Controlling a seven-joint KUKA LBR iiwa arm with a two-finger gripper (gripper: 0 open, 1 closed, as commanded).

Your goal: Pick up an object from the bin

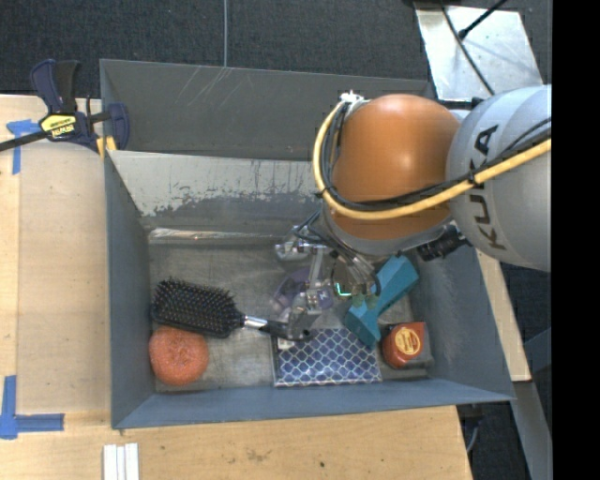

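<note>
Watching the end effector (305, 314) low mid-bin at the handle tip of the black hairbrush (192, 307), you can't tell if it's open or closed, and closing here could snag the blue patterned cloth (326, 361) just nearside.

We see a pale tan desk (52, 281) running down the left side and along the bottom edge, its surface flat and evenly lit. Beyond it, across the top, lies dark, finely textured flooring (281, 33), crossed by one thin pale vertical line (225, 28). At the upper right, thin black rods (461, 36) cross a bright whitish patch (487, 56).
</note>
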